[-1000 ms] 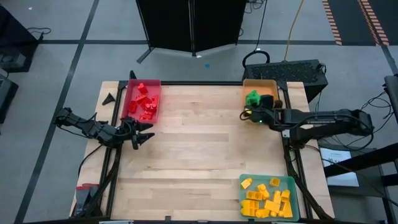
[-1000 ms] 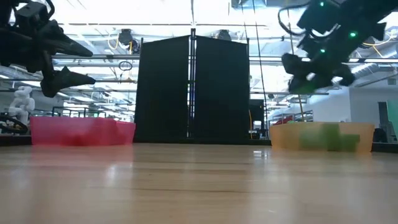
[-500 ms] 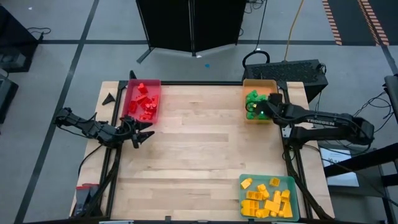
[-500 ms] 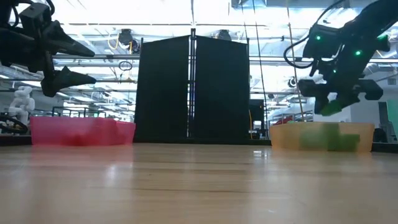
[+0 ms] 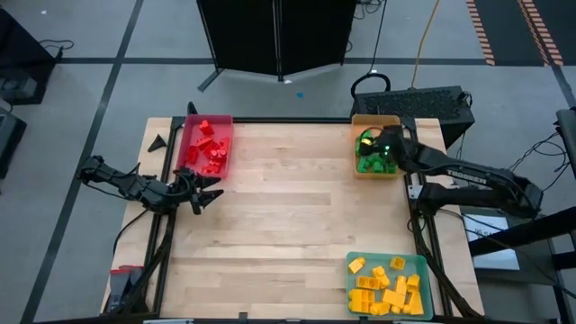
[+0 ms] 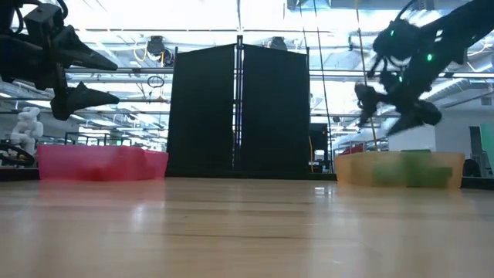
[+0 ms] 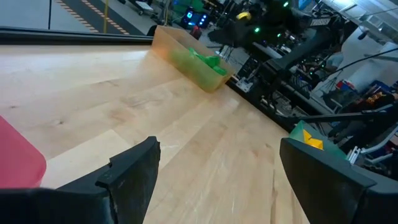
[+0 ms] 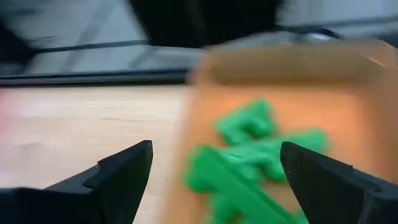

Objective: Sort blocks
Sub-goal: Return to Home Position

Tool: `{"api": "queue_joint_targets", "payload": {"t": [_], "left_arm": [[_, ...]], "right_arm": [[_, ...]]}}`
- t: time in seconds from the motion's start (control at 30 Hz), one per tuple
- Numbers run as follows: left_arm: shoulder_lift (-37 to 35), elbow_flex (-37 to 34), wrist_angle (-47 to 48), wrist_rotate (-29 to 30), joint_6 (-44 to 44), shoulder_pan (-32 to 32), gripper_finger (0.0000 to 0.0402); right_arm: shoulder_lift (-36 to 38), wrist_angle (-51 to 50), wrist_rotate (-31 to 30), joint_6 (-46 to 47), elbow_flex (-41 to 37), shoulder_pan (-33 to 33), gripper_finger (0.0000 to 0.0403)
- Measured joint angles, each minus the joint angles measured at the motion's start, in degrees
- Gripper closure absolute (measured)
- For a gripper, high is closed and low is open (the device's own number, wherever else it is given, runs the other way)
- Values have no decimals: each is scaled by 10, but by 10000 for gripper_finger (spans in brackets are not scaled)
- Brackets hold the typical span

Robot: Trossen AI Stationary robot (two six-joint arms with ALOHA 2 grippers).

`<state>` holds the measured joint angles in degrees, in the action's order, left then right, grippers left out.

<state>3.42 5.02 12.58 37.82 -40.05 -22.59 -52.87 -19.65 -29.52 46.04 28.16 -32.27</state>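
Right gripper (image 6: 395,112) above orange tray (image 6: 356,170)

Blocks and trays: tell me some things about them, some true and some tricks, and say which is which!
1. The green blocks lie in the orange tray. True.
2. The yellow blocks lie in the orange tray too. False: they lie in the teal tray.
3. The right gripper holds a green block. False: it is open and empty, above the orange tray.
4. The left gripper is open and empty. True.
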Motion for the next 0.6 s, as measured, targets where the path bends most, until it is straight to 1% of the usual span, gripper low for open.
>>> {"api": "queue_joint_targets", "payload": {"t": [0.1, 0.17, 0.23, 0.33, 0.37, 0.53, 0.6], "left_arm": [[0, 0, -1, 0, -1, 0, 70], [0, 0, -11, -13, -2, 0, 70], [0, 0, -35, -26, 1, 0, 70], [0, 0, -75, -28, 31, 0, 70], [0, 0, -91, -29, 42, 0, 70], [-2, 1, -175, -31, 86, 1, 70], [-6, 1, -206, -51, 89, 2, 70]], "right_arm": [[39, 29, 64, -62, 22, 3, 57], [79, 32, 113, -99, 44, 7, 59], [129, 32, 168, -139, 67, 17, 60], [216, 18, 255, -187, 99, 37, 60], [247, 2, 271, -196, 108, 41, 60], [405, -117, 300, -218, 141, 60, 60], [464, -149, 303, -206, 140, 61, 60]]}}
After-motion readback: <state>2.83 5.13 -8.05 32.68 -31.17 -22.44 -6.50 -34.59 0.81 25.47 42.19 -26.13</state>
